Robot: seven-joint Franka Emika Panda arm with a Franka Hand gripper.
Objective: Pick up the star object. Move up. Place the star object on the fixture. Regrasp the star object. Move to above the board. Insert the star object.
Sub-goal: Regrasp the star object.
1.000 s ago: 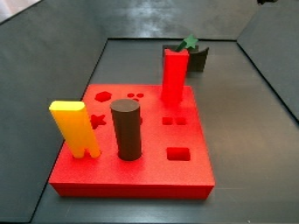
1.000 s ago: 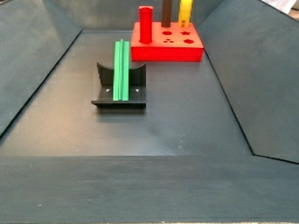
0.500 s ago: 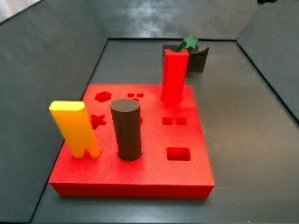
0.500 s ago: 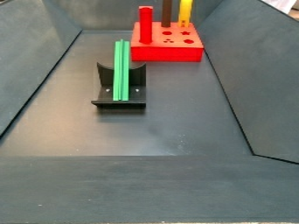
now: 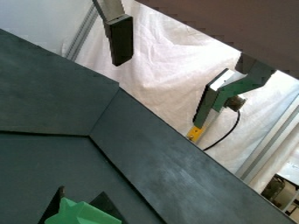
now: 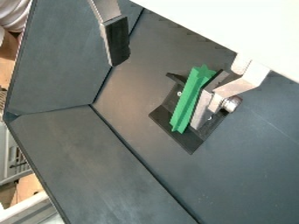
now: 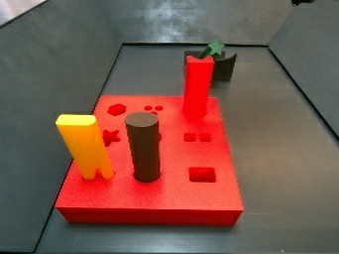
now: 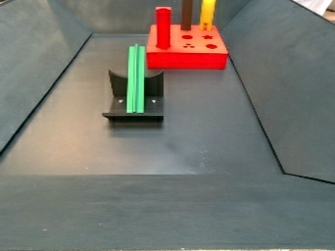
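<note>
Nothing shifted since 1 second ago: both side views unchanged, every piece exactly where it was. Star object (image 8: 135, 77) leaning at a slant in the fixture (image 8: 135, 110), long green ridges running away toward the board (image 8: 189, 49) at the far end. Fixture well apart from the board, out on the dark floor (image 8: 183, 147). On the board: red peg (image 7: 197, 86) upright, yellow notched peg (image 7: 82, 146) at the near corner in that side view, dark cylinder peg (image 7: 143, 147) just beside it. Gripper (image 6: 176, 52) up above the fixture, seen only in the wrist views, absent from both side views. Jaws spread wide, gripping nothing, 1 finger (image 6: 115, 37) off to 1 side and the other finger (image 6: 232, 87) just past the star object. Green end of the star object (image 5: 84, 212) peeking in at the edge of a wrist view.
</note>
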